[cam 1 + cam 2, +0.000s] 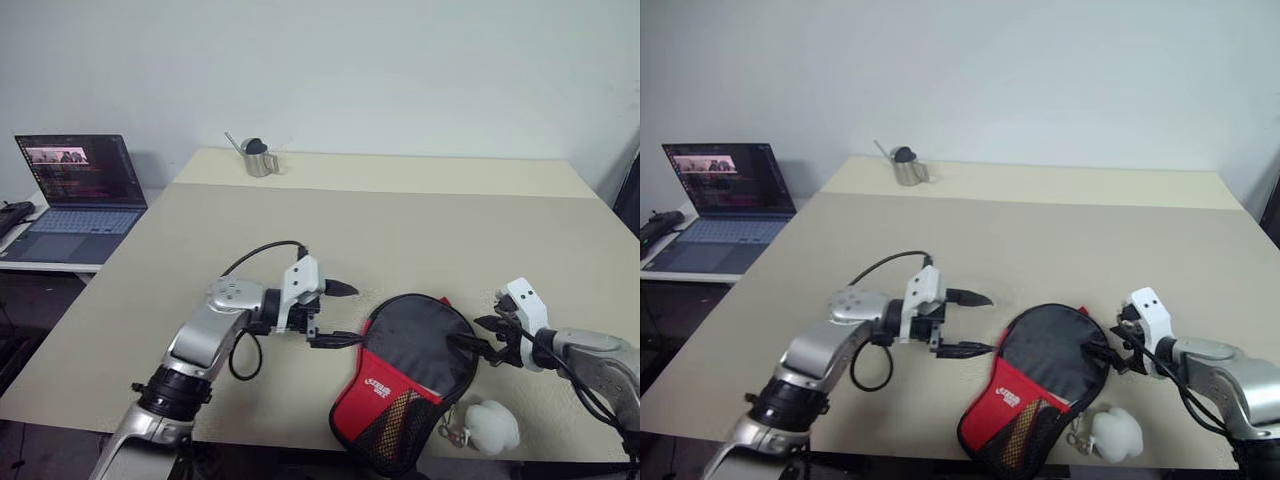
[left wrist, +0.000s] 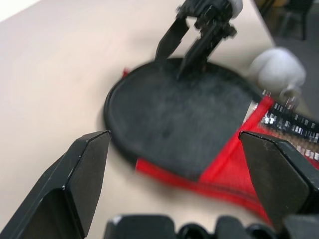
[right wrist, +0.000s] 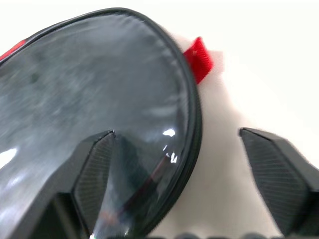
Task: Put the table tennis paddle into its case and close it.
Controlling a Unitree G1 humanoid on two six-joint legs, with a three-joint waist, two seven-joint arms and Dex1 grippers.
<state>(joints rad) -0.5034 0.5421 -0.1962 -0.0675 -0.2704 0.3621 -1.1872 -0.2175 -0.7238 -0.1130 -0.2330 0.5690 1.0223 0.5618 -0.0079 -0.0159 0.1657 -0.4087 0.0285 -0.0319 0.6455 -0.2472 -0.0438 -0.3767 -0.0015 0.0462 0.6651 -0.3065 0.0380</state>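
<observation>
Case between both empty, spread tools: left tool, right tool.

The case hides whatever lies inside it; no paddle face or handle can be made out from outside. Its narrow red end runs off the lower edge of the head view, past the near edge of the surface. In the right wrist view the case's black face is smeared with blur and cut off at the frame's edge. The white logo on the case is too small to read. The laptop screen, far from the case, shows unreadable content.
</observation>
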